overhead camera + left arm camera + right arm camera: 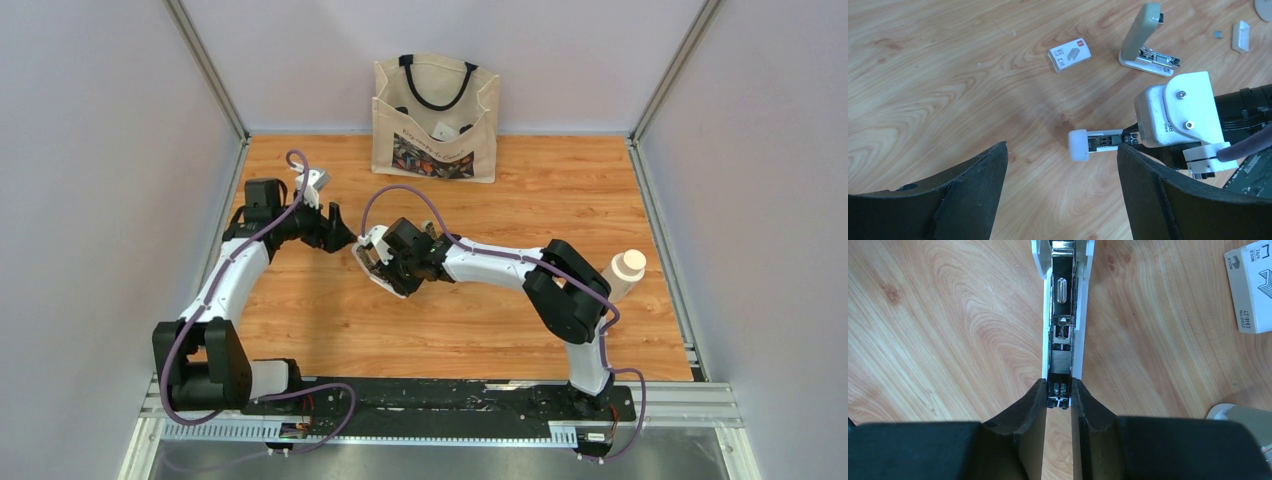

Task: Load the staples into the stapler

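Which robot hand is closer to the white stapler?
Right. The right gripper is clamped on the white stapler at one end; the left gripper hangs open just beside it.

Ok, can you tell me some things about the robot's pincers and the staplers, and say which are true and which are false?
1. The right pincer is clamped on the white stapler. True.
2. The left pincer is holding the staple box. False: it is open and empty, and the box lies on the table.
3. The grey-green stapler sits on the table with its top swung up. True.
4. The tote bag lies flat in the middle of the table. False: it stands upright at the far edge, by the wall.
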Motion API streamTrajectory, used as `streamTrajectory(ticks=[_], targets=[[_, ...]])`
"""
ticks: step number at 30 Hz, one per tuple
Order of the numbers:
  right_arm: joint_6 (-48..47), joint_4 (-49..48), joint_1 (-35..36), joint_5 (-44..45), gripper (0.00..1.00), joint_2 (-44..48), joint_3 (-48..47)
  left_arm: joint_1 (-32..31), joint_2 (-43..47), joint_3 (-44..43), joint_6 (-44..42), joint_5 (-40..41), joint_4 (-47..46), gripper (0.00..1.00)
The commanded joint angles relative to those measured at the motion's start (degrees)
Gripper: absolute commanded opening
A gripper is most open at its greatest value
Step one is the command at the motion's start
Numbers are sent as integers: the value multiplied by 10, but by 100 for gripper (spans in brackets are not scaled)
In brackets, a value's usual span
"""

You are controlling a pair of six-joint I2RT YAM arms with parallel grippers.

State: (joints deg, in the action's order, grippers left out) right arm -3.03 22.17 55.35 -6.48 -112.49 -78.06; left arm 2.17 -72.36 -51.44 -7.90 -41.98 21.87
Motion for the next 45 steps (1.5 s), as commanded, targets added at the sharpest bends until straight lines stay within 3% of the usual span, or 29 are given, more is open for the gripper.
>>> streamTrajectory(ticks=[1, 9, 12, 22, 28, 45], targets=[[-4, -7, 2, 9, 23, -3, -15, -16, -23, -27, 3, -30, -19, 85], [-2, -8, 3, 12, 23, 1, -12, -20, -54, -23, 6, -60, -21, 68], [-2, -8, 3, 12, 23, 1, -11, -19, -70, -25, 9, -73, -18, 54], [-1, -8, 3, 18, 23, 1, -11, -19, -103, -25, 8, -82, -6, 51], [0, -6, 2, 22, 22, -3, -14, -20, -114, -34, 13, -106, 4, 33], [0, -3, 2, 31, 21, -13, -20, -38, -140, -35, 26, -174, 10, 32]])
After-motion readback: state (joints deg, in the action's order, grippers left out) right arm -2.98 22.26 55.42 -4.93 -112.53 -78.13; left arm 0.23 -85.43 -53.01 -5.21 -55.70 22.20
